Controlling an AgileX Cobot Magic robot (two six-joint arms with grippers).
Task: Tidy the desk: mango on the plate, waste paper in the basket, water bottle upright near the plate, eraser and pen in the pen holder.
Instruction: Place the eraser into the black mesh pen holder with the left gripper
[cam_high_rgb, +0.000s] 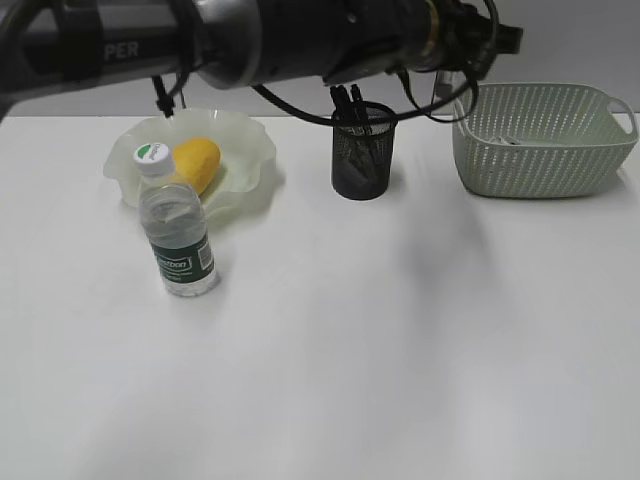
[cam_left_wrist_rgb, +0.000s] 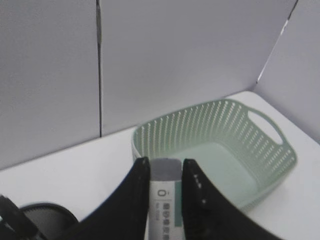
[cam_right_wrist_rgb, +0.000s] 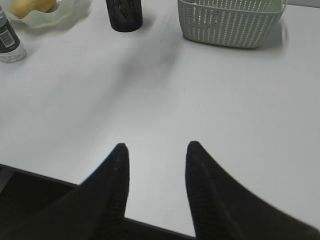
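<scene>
My left gripper (cam_left_wrist_rgb: 165, 167) is shut on the eraser (cam_left_wrist_rgb: 165, 172), a white-sleeved block with a grey tip. It is held high between the black mesh pen holder (cam_left_wrist_rgb: 45, 215) and the sage-green basket (cam_left_wrist_rgb: 215, 150). The left arm (cam_high_rgb: 400, 30) reaches across the top of the exterior view. Dark pens (cam_high_rgb: 352, 100) stand in the pen holder (cam_high_rgb: 362, 150). The mango (cam_high_rgb: 195, 162) lies on the ruffled green plate (cam_high_rgb: 250, 140). The water bottle (cam_high_rgb: 178, 240) stands upright in front of the plate. My right gripper (cam_right_wrist_rgb: 156, 147) is open and empty over the desk's (cam_right_wrist_rgb: 200, 100) front edge. The waste paper is not clearly visible.
The basket (cam_high_rgb: 540, 140) stands at the back right, with a small white bit (cam_high_rgb: 510, 140) showing inside. Grey partition walls (cam_left_wrist_rgb: 175, 60) rise behind the desk. In the right wrist view the bottle (cam_right_wrist_rgb: 7, 40), pen holder (cam_right_wrist_rgb: 124, 15) and basket (cam_right_wrist_rgb: 230, 22) line the far side.
</scene>
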